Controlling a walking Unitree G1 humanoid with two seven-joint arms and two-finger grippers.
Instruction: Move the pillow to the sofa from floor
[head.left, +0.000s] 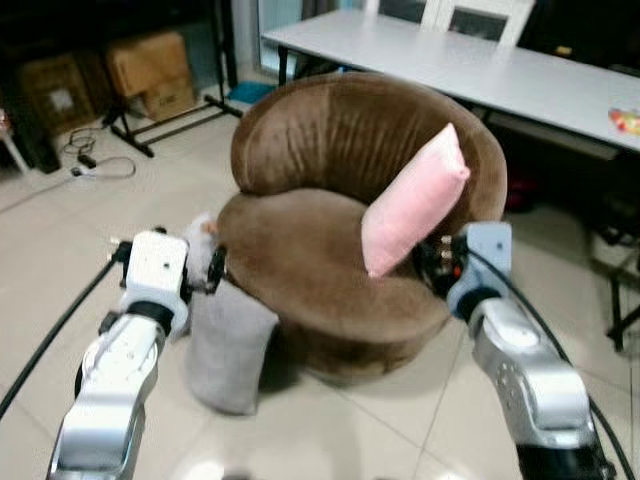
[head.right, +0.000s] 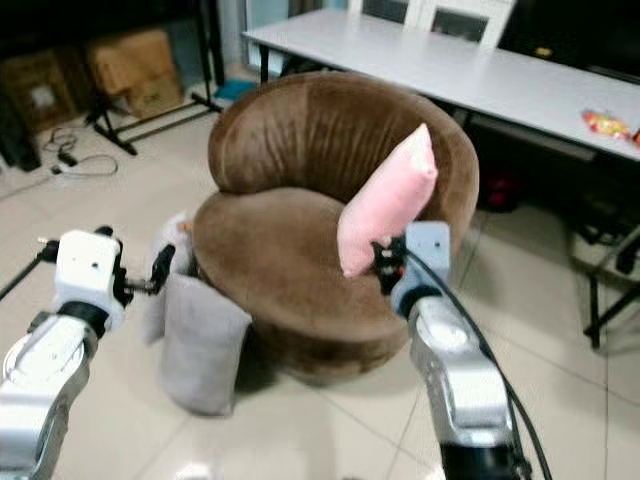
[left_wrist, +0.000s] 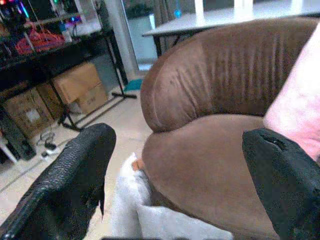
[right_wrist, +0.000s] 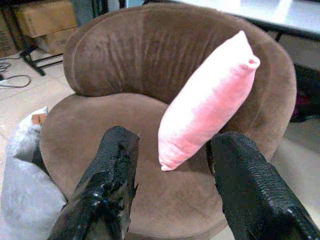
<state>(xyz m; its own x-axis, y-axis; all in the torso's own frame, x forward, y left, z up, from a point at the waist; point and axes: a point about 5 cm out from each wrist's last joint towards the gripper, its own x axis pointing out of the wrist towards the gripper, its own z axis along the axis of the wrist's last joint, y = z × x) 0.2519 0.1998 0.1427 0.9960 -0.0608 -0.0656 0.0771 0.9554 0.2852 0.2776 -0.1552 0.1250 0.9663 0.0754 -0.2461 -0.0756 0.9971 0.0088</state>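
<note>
The pink pillow (head.left: 413, 203) leans on the brown round sofa (head.left: 330, 170), mid-frame. The right gripper (right_wrist: 170, 187), jaws spread, sits just before it: back straight out, avoiding snagging. The left gripper (left_wrist: 180, 175), jaws spread, hovers over grey pillows (head.left: 228, 345) on the floor (head.left: 340, 430), lower left.

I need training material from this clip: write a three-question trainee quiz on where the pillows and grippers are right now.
1. True or false: the pink pillow lies on the floor.
2. Which pillow leans against the brown sofa from the floor? A) grey B) pink
3. Fill in: both grippers' fingers are ____.

Key:
1. False; it stands tilted on the seat against the backrest.
2. A, the grey pillow, below the left gripper.
3. Open; the right gripper holds nothing.
</note>
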